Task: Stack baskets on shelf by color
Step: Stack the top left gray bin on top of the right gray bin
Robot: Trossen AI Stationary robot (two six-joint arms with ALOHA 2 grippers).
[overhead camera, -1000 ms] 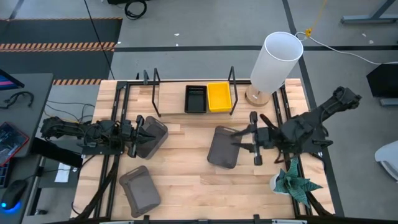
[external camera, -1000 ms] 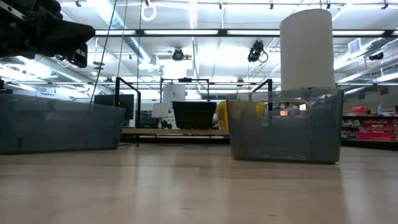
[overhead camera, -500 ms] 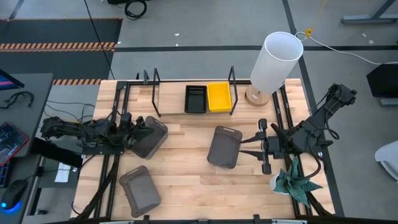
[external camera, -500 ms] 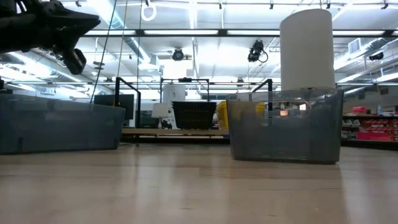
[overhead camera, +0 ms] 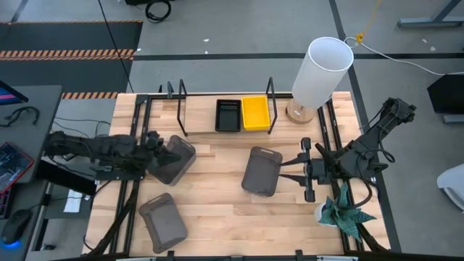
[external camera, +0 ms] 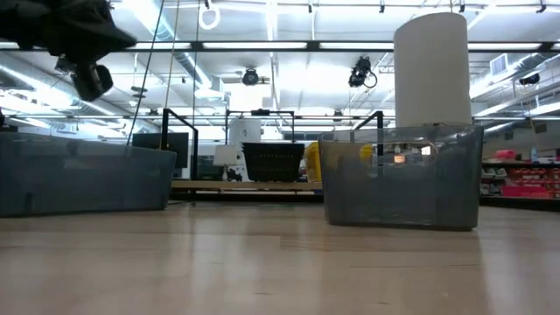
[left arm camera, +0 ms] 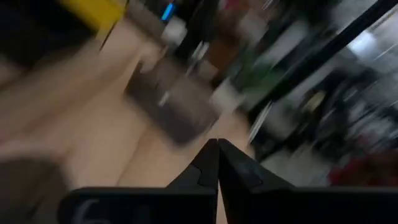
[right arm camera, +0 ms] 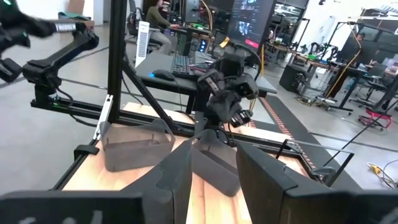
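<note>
- On the table's left side, the left gripper (overhead camera: 151, 143) hangs at a gray basket (overhead camera: 174, 159), fingers pinched together on nothing; a sideways sweep would pass over it.
- Right gripper (overhead camera: 303, 168) waits beside the middle gray basket (overhead camera: 261, 172), jaws parted, holding nothing.
- Third gray basket (overhead camera: 164, 222) sits at the near edge; black basket (overhead camera: 228, 115) and yellow basket (overhead camera: 255, 112) rest on the shelf (overhead camera: 199, 116).

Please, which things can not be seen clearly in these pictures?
- Left wrist view: motion blur; the gray basket ahead has no clear outline.
- Low view: the center gray basket covers most of the yellow basket on the shelf.
- High view: how many baskets are nested in the black basket is not visible.
</note>
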